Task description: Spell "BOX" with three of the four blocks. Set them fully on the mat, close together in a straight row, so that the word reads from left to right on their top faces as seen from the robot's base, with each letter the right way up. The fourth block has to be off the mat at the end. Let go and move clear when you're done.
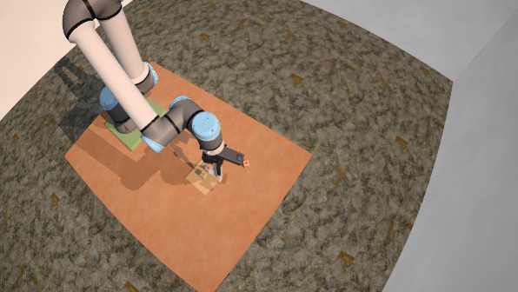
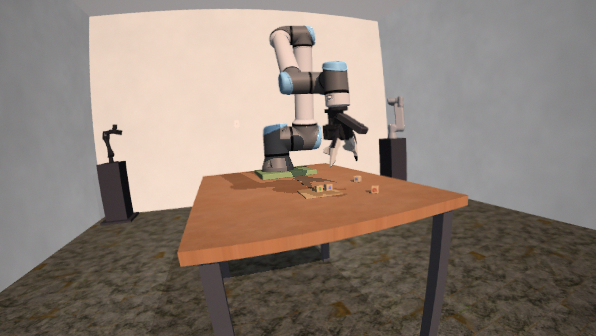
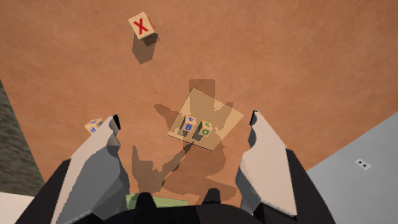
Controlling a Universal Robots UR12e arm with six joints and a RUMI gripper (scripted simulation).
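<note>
The mat (image 1: 206, 188) (image 2: 310, 195) (image 3: 231, 116) holds the B block (image 2: 328, 187) (image 3: 188, 127) and the O block (image 2: 319, 188) (image 3: 205, 131). In the wrist view B stands left of O with a narrow gap, and both letters look roughly upright. The X block (image 1: 246, 163) (image 2: 375, 189) (image 3: 141, 26) lies off the mat, its red letter upright but slightly tilted in the wrist view. A fourth block (image 2: 357, 179) (image 3: 93, 125) with blue marks is off the mat, its letter unclear. The gripper (image 2: 344, 162) (image 3: 185, 119) is open and empty, high above the table.
The green base plate (image 1: 133, 142) (image 2: 272, 174) lies under the robot's base, at the bottom of the wrist view. The fourth block sits beside the left finger in the wrist view, partly hidden by it. Arm shadows cross the mat.
</note>
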